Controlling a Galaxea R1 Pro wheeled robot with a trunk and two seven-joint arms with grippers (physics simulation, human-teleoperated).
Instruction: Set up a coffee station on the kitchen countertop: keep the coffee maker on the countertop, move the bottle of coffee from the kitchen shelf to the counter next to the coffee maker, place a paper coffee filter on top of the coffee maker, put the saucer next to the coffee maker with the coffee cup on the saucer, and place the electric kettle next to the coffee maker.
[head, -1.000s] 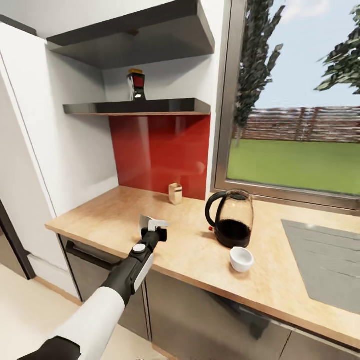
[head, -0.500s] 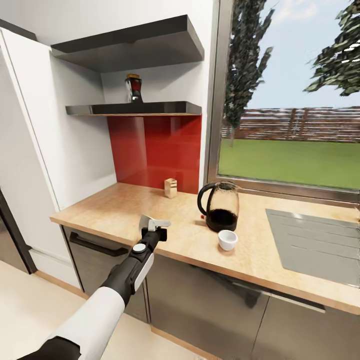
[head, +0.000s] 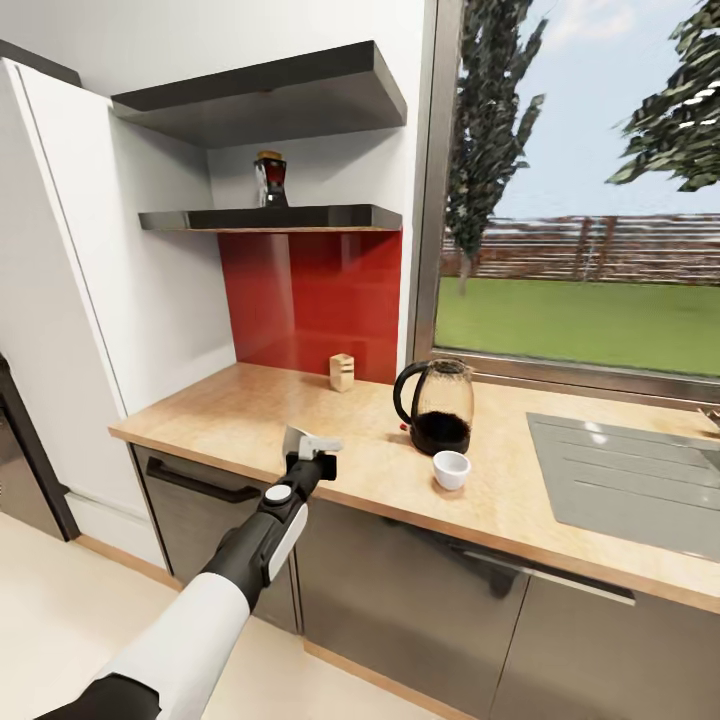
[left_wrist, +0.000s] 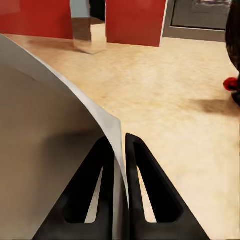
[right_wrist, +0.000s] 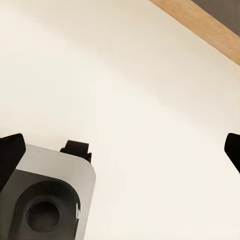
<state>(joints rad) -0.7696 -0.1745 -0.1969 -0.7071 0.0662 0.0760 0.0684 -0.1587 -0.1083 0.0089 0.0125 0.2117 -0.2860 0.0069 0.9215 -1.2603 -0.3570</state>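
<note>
My left gripper (head: 310, 448) is shut on the paper coffee filter, a thin white sheet held on edge above the countertop's (head: 230, 420) front edge. In the left wrist view the filter (left_wrist: 50, 150) is a broad pale sheet pinched between the two dark fingers (left_wrist: 145, 190). To the right on the worktop stands the electric kettle (head: 437, 405), and the white coffee cup (head: 451, 468) sits just in front of it. The bottle of coffee (head: 270, 180) stands on the lower dark shelf (head: 330, 216). My right gripper (right_wrist: 120, 150) is open, pointing down at pale floor. The coffee maker is out of view.
A small beige box (head: 342, 372) stands by the red backsplash. The steel sink (head: 630, 480) lies at the right under the window. A tall white cabinet (head: 70, 260) bounds the counter's left end. Dark cabinets (head: 400, 600) run below. The robot's base (right_wrist: 45, 200) is on the floor.
The whole head view has shifted: the counter, kettle and cup now look smaller and farther off. The left arm keeps its pose and its hold on the paper coffee filter.
</note>
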